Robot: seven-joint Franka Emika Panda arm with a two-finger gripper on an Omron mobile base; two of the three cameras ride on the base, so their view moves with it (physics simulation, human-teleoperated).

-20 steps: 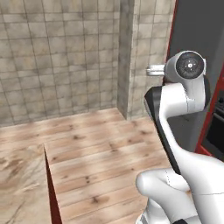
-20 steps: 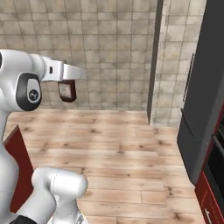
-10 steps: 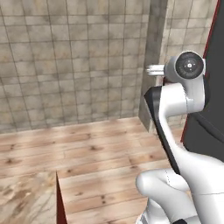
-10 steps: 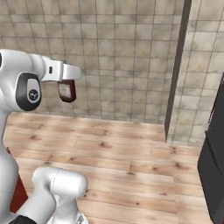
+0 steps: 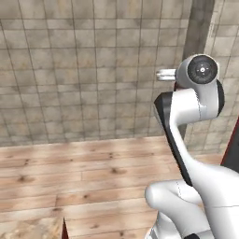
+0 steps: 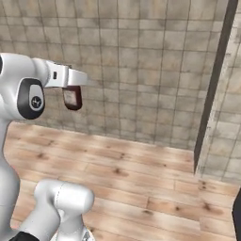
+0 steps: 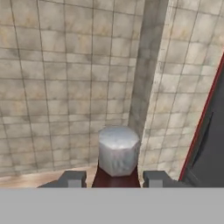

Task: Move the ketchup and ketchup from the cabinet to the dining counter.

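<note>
My gripper (image 7: 114,179) is shut on a dark red ketchup bottle (image 7: 115,178), whose grey cap (image 7: 118,151) stands up between the two fingertips (image 7: 72,178). In the right base view the ketchup bottle (image 6: 72,98) hangs under the gripper (image 6: 70,89), held high in front of the tiled wall. In the left base view the arm hides most of the hand (image 5: 165,73). A corner of the dining counter (image 5: 32,229), marbled on top with a red side, shows at the bottom left. The cabinet and the other ketchup are out of view.
A beige tiled wall (image 5: 93,70) with a dark pillar corner (image 6: 214,89) stands ahead, above a wood plank floor (image 6: 141,174). A tall dark panel with a red edge (image 7: 205,144) rises on the right.
The whole scene has slid to the right in both base views, so the base has turned left. The bottle stays in the gripper in the same pose.
</note>
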